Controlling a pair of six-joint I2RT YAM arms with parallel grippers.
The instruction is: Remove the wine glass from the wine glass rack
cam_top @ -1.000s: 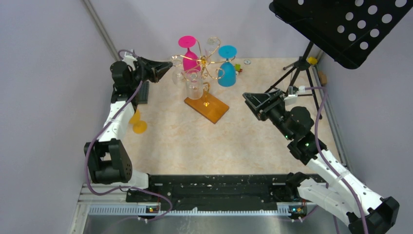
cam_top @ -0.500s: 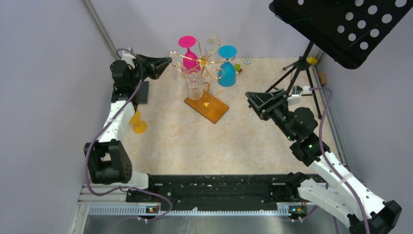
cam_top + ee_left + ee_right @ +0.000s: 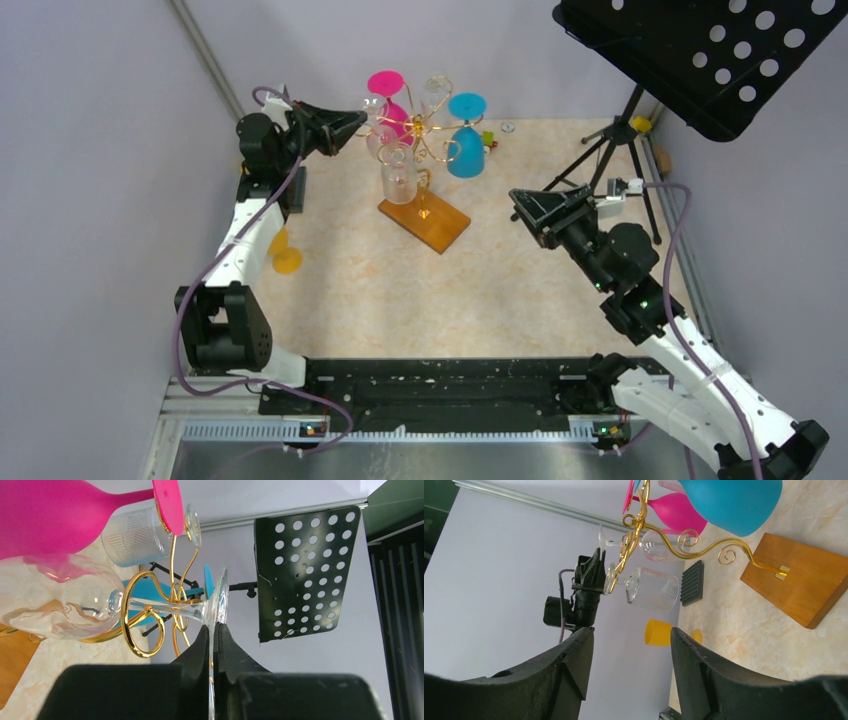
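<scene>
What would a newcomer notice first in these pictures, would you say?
The gold wire rack stands back centre, hung with a pink glass and a blue glass upside down. The left gripper pinches the foot of a clear wine glass there. A black music stand looms upper right.

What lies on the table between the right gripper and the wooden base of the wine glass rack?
Nothing. In the top external view, the stretch of table between the right gripper and the wine glass rack is bare.
</scene>
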